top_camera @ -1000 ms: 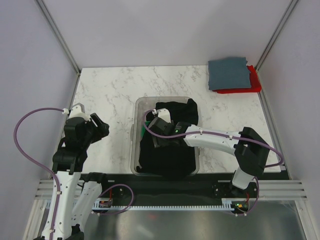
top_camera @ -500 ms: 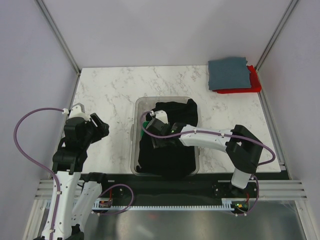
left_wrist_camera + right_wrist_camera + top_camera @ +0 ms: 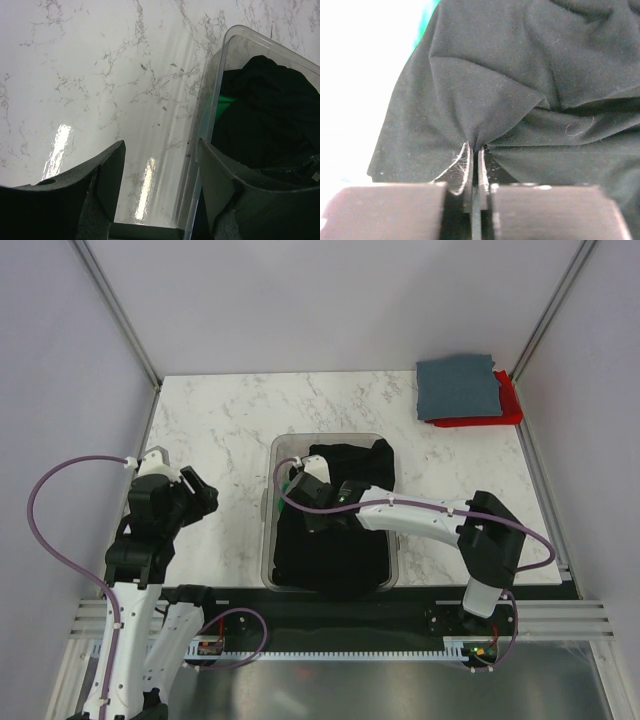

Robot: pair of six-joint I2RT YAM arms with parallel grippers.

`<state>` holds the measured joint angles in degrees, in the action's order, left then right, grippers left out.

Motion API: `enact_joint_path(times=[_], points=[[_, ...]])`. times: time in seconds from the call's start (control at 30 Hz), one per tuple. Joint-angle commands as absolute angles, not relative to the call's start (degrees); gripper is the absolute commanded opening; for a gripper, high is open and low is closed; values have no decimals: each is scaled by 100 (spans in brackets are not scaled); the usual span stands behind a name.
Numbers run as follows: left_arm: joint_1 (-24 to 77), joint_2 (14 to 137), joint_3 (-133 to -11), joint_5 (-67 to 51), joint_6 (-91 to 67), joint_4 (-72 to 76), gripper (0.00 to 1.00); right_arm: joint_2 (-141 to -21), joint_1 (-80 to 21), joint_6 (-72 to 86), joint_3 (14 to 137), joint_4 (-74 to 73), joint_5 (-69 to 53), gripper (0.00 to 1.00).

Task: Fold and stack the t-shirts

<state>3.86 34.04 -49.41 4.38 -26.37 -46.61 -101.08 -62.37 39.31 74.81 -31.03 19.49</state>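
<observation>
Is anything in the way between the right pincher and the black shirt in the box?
Nothing visible. The right gripper is shut on a fold of the black cloth t-shirt inside the clear plastic bin.

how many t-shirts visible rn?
4: grey-blue shirt folded on the red shirt at the far right corner; black shirt and green shirt in the bin. More may be hidden underneath.
</observation>
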Motion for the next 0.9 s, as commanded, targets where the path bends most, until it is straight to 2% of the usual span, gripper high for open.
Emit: enact_joint_path(times=[0.0,0.13,0.3,0.5,0.67,0.77,0.87], points=[[343,3375,-4939,519,-2839,-4579,67,-9747,-6293,3920,7910,-3260,2153,0],[334,3393,-4939,519,-2839,-4570,67,-9563,-6293,3719,8226,-3524,2425,0],[334,3419,-4931,527,-2830,-4570,67,-9142,-6205,3279,9236,-4191,3075,0],[334,3454,-4939,536,-2848,-4588,67,-8140,-5767,2506,10388,-4816,4452,0],[334,3472,-4939,536,-2839,-4579,67,-6910,-5651,2005,10460,-4799,5203,0],[334,3463,-4939,536,-2856,-4579,67,-6242,-5642,1811,10101,-4808,5387,5],[334,3463,-4931,545,-2856,-4579,67,-5670,-5643,1845,9757,-5009,6080,3]])
